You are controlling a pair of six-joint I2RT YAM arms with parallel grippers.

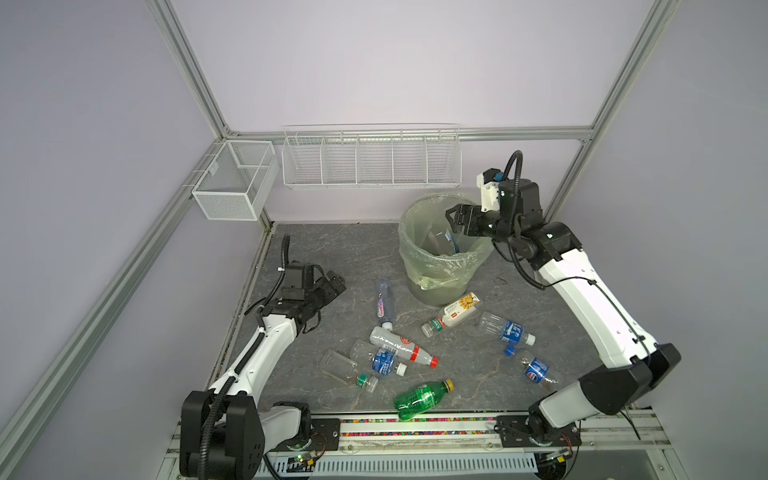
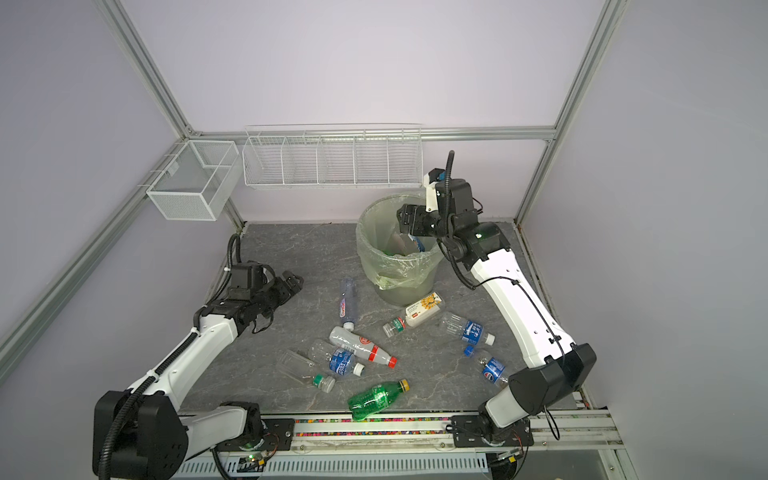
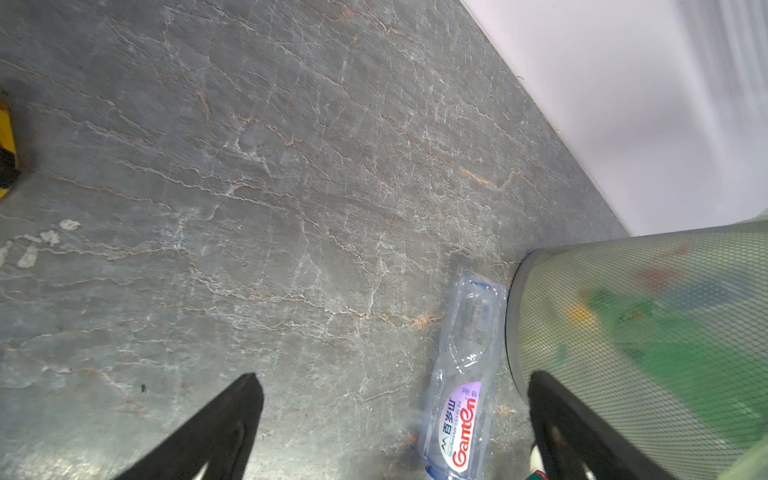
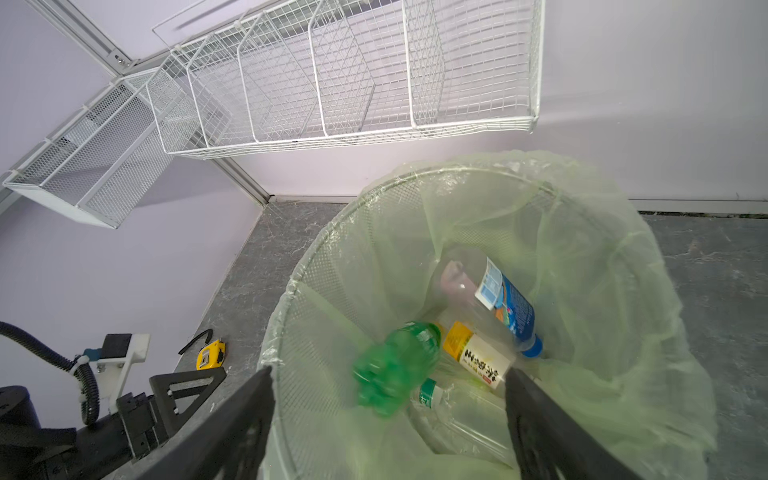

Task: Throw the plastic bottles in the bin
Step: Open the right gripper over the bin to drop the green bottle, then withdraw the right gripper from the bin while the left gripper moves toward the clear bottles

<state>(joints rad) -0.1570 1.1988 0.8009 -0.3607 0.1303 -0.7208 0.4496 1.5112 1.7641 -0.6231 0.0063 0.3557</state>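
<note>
The right gripper (image 1: 456,218) hangs over the bin (image 1: 436,291), jaws wide apart and empty, with a blurred green bottle (image 4: 395,365) below them inside the green liner (image 4: 623,291). The left gripper (image 3: 392,376), jaws also spread and holding nothing, is low over the grey marble-pattern table (image 1: 332,249), near a clear bottle (image 3: 461,395) reading "Ganten" in red. 8 plastic bottles (image 1: 422,399) lie on the table before the bin, under lilac walls (image 1: 374,62).

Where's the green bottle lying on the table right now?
In both top views the green bottle lies at the front middle of the table, just right of the green-capped clear bottle.
</note>
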